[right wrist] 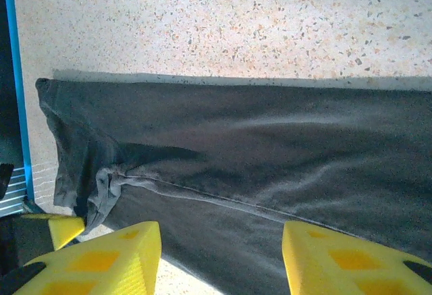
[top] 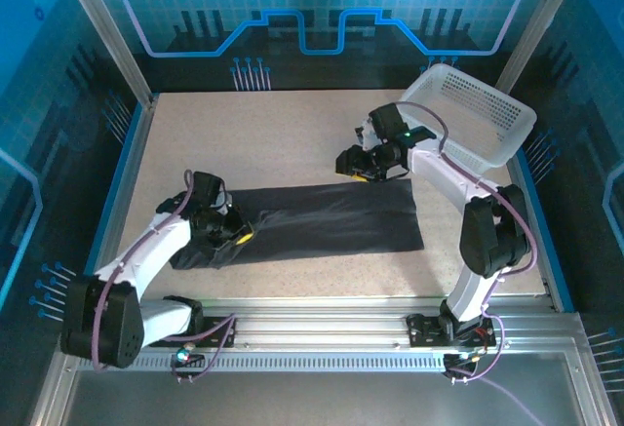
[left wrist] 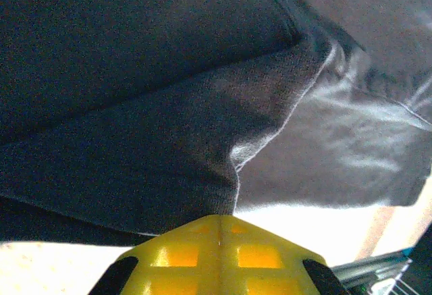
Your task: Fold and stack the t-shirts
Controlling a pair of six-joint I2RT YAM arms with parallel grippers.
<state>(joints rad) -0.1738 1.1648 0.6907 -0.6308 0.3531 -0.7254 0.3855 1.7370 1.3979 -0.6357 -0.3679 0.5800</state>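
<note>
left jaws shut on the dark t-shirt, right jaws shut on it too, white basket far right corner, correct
Wrong on the right gripper: the right wrist view shows its jaws open above the t-shirt, gripping nothing. The left gripper is shut on it, and the white basket sits in the far right corner.

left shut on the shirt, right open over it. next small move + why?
Probably lower the right gripper onto the t-shirt near its far edge and close. The left gripper is shut on cloth at the shirt's left end, while the right's jaws stand open above the fabric, gripping nothing. A fold likely needs both holds.
</note>
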